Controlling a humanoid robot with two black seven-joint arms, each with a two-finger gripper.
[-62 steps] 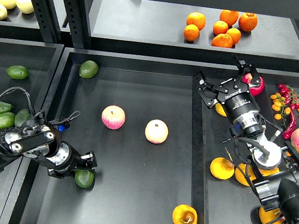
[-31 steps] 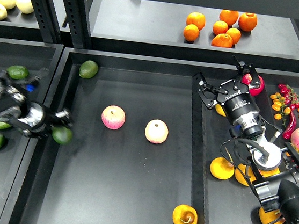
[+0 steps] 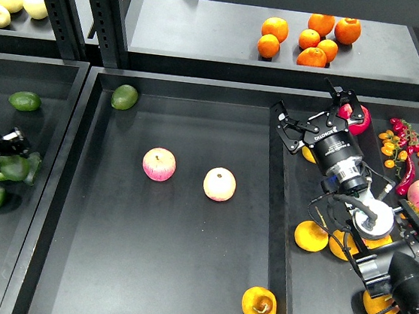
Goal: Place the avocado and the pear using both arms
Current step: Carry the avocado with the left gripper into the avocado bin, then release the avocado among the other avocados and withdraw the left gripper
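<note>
The dark green glossy avocado (image 3: 13,169) hangs over the left tray, between the fingers of my left gripper (image 3: 17,159), which is shut on it at the far left edge. The orange-yellow pear (image 3: 258,306), with its dark dimple, lies at the front right of the centre tray (image 3: 181,275). My right gripper (image 3: 315,116) is open and empty, high above the divider between the centre and right trays, far from the pear.
Two pink-and-yellow apples (image 3: 159,164) (image 3: 219,184) lie mid-tray and a lighter green avocado (image 3: 124,96) in its back left corner. More avocados (image 3: 24,100) lie in the left tray. The right tray holds orange-yellow fruit (image 3: 311,235), tomatoes and chillies. Oranges (image 3: 313,40) sit on the shelf.
My left gripper has carried the avocado from the centre tray's front left up and over its wall to the left tray. The right arm has not moved.
</note>
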